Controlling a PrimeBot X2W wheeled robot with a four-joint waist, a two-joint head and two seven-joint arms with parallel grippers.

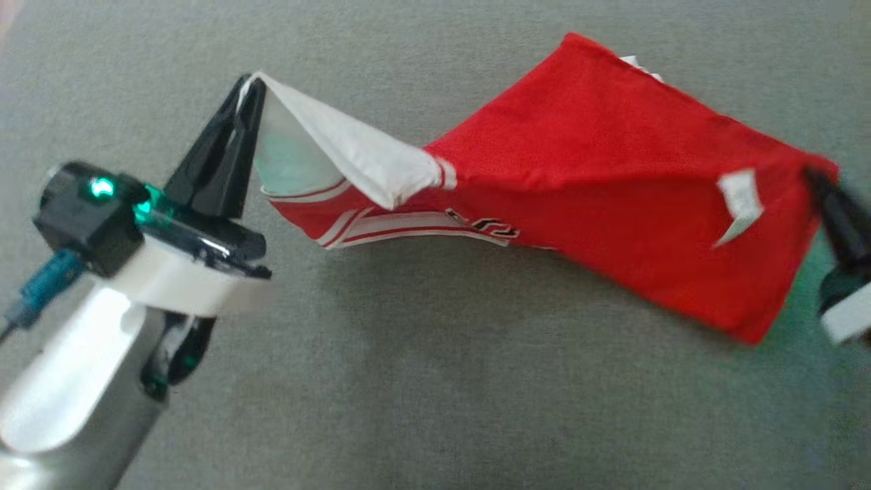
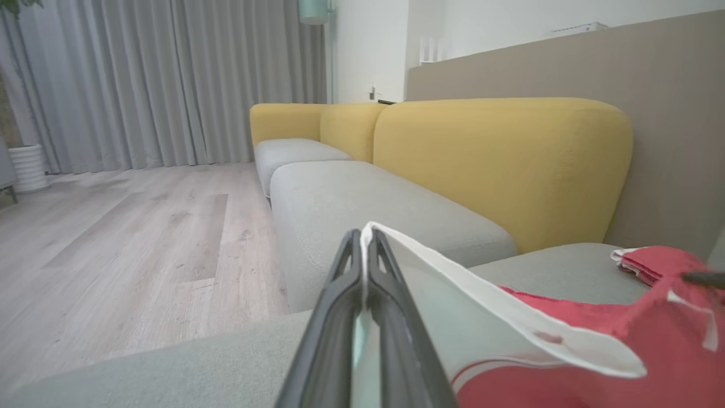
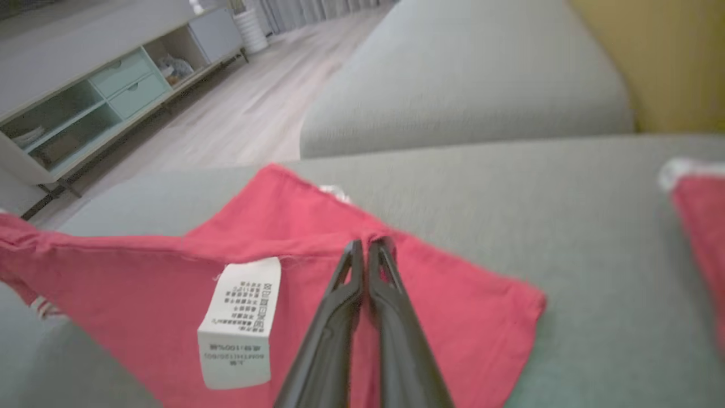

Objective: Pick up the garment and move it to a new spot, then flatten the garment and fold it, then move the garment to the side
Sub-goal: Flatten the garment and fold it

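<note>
Both claws pinch the red-and-white fabric garment (image 1: 599, 156), left claw (image 1: 247, 87) at nine o'clock and right claw (image 1: 814, 175) at three, holding it up, twisted and folded, over the grey sofa cushion (image 1: 435, 381).

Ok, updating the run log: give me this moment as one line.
left end effector: shut on red jersey, white corner | right end effector: shut on its red edge | jersey: stretched between them over sofa seat
</note>
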